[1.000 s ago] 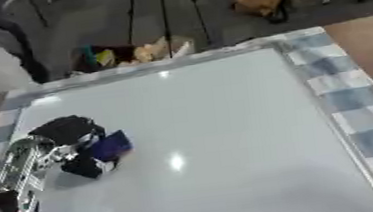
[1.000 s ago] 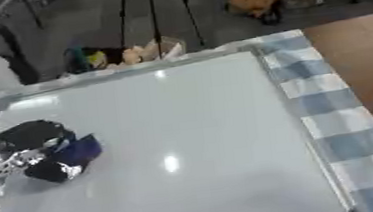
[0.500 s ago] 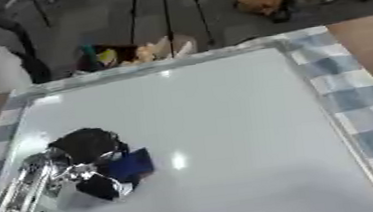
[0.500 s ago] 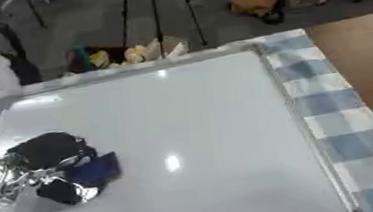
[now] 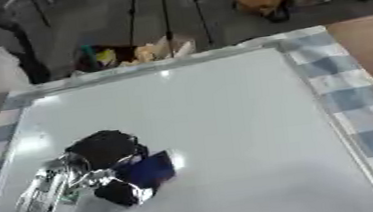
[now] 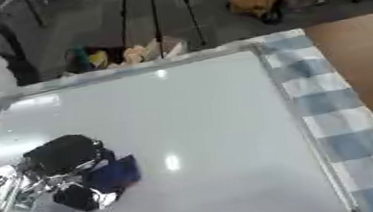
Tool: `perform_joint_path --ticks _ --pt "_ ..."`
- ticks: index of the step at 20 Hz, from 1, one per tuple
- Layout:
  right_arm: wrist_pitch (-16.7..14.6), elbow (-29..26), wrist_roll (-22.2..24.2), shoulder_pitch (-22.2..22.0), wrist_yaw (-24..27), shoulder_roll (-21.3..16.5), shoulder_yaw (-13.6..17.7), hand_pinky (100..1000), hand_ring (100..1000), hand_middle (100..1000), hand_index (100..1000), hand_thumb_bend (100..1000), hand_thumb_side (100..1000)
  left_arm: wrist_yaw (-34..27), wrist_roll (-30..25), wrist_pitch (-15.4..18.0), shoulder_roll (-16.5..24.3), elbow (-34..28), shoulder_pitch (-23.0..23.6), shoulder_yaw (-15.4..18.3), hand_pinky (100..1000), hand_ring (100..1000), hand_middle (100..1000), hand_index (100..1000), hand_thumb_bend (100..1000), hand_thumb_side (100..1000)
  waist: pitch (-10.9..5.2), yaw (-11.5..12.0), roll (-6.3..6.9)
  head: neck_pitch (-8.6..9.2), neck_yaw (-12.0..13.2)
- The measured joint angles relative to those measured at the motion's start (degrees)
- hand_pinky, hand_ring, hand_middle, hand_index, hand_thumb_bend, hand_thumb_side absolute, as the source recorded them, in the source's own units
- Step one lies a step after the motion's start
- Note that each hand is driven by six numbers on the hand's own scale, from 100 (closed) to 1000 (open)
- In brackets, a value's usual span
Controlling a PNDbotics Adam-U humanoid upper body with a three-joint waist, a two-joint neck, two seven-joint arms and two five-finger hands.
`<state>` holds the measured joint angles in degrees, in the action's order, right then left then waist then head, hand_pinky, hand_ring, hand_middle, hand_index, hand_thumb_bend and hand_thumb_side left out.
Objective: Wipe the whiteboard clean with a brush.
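Left hand (image 5: 99, 160) fingers curled round blue brush (image 5: 149, 170), near-left on whiteboard (image 5: 227, 123); best keep brush flat, overlap strokes.

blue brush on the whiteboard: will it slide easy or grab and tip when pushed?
Likely slides easily: the whiteboard looks glossy, with light glints on it. The brush looks small and low under the left hand, so tipping seems unlikely. It probably keeps its shape; I see no sag, though most of it is hidden.
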<state>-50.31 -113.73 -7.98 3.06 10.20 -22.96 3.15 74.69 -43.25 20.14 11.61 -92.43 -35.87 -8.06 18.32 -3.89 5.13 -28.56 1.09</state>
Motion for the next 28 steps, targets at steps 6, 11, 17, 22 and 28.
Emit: perform_joint_path --ticks 6,11,17,22,28 --pt "0.0 0.0 0.0 0.0 0.1 0.0 0.0 831 837 574 906 100 946 -0.1 0.1 0.1 -1.1 -1.4 0.1 -1.6 608 476 244 369 100 738 0.00 0.0 -0.02 0.01 0.0" --pt "0.0 0.0 0.0 0.0 0.3 0.0 0.0 831 838 574 906 100 946 -0.8 0.4 0.4 -1.1 -2.2 0.6 -2.7 610 479 247 371 100 741 0.00 0.0 0.00 0.01 0.0" --pt "0.0 0.0 0.0 0.0 0.3 0.0 0.0 831 838 574 906 100 946 -1.8 0.5 0.5 -0.1 -2.5 1.1 -3.4 644 519 325 461 100 834 0.00 -0.1 0.02 0.01 -0.1" --pt "0.0 0.0 0.0 0.0 0.3 0.0 0.0 830 838 574 906 100 946 -2.6 0.5 0.5 0.5 -2.5 1.2 -3.7 704 677 557 711 101 892 0.00 -0.1 0.03 0.01 -0.2" --pt "0.0 0.0 0.0 0.0 0.3 0.0 0.0 830 837 575 906 100 946 -2.6 0.5 0.6 0.8 -2.5 1.5 -3.7 805 860 824 921 262 957 0.00 -0.1 0.03 0.01 -0.3"
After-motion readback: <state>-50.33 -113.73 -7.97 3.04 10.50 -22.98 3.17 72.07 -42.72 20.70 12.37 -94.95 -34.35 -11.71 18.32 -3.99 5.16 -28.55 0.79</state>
